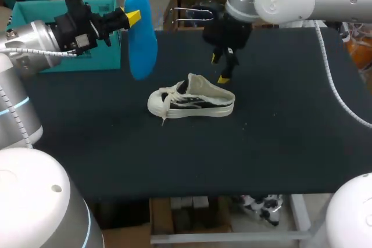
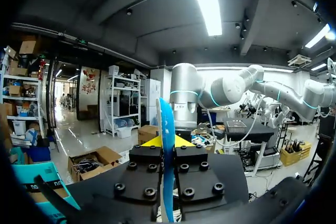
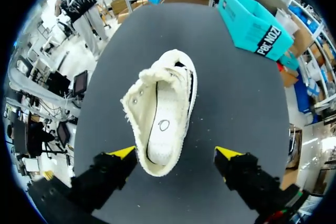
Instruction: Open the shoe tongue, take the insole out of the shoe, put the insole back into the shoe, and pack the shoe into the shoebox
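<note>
The white shoe (image 1: 190, 101) with black side stripes is sitting on its sole at the middle of the black table (image 1: 279, 137), its mouth facing up and a small ring mark showing inside. My right gripper (image 1: 220, 68) is hovering over the heel, fingers spread wide to either side. My left gripper (image 1: 132, 17) is pinching the blue insole (image 1: 141, 34), holding it on edge in the air beside the teal shoebox (image 1: 99, 56), which is carrying a black label with white lettering.
</note>
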Tool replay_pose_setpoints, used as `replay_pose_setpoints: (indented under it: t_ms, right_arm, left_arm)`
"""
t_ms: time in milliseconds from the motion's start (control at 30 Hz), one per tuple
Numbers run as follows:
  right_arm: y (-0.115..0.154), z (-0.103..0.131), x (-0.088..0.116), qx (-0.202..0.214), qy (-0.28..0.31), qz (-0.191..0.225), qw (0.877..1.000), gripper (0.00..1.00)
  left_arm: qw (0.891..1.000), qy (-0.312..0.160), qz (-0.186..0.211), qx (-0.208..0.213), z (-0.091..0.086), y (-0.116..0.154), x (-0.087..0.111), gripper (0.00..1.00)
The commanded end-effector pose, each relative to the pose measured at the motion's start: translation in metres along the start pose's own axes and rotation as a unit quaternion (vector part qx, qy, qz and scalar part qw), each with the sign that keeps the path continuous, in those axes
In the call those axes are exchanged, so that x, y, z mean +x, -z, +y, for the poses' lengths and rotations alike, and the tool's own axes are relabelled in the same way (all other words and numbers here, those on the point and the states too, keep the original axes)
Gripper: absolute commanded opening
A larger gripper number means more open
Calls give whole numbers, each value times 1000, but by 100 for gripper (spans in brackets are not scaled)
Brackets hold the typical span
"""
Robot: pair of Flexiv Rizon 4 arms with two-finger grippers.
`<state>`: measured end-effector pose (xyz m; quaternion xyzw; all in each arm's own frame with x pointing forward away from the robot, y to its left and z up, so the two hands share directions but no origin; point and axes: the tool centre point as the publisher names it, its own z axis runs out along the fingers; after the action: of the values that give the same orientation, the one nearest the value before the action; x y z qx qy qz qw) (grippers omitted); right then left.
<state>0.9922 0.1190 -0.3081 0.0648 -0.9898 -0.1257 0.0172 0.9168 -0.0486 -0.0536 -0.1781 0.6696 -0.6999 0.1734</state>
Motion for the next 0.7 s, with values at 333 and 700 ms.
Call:
replay_pose_setpoints:
  t_ms: [333,700]
  right_arm:
    - [-33,39,-12,119,-22,-7,993,100]
    - [-46,41,-14,143,-44,-2,989,28]
  left_arm:
    - [999,17,-34,-7,7,36,-8,0]
    - [998,17,-58,-15,13,67,-15,0]
